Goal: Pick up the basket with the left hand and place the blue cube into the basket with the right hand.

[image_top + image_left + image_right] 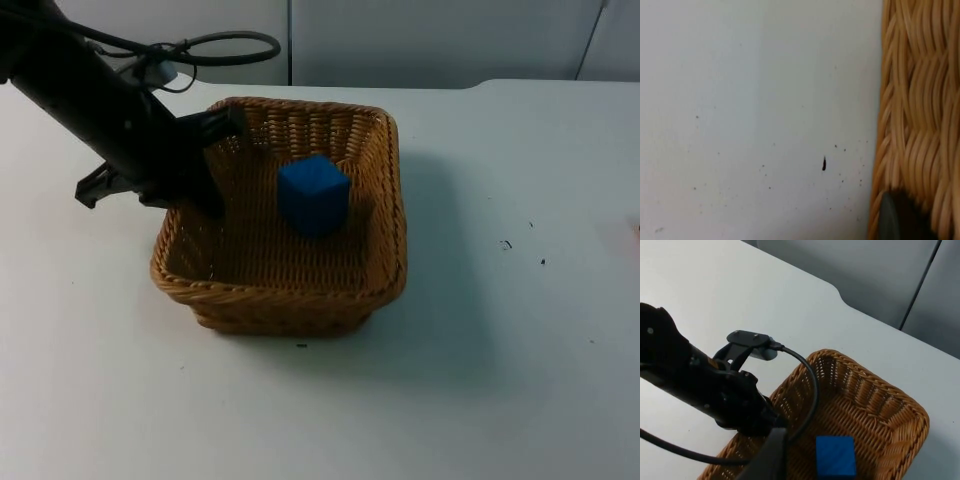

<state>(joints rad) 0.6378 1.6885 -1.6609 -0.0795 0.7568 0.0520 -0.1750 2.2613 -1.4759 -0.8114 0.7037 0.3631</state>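
Observation:
A brown wicker basket (pixel 385 215) sits in the middle of the white table. The blue cube (pixel 314 195) lies inside it, toward the back, resting on the woven floor and touched by nothing. My left gripper (pixel 212 165) is shut on the basket's left wall near the back corner, one finger inside and one outside. The left wrist view looks down the outer weave of the basket (pixel 920 115) to the table beside it. From the right wrist view, my right gripper (pixel 771 455) hangs high above the basket (pixel 900 410) and the cube (pixel 836 456), apart from both.
The white table (pixel 500 380) spreads around the basket, with a few dark specks (pixel 507 244) at the right. The basket's shadow falls to its right. A grey partition wall (pixel 430 40) closes the far edge.

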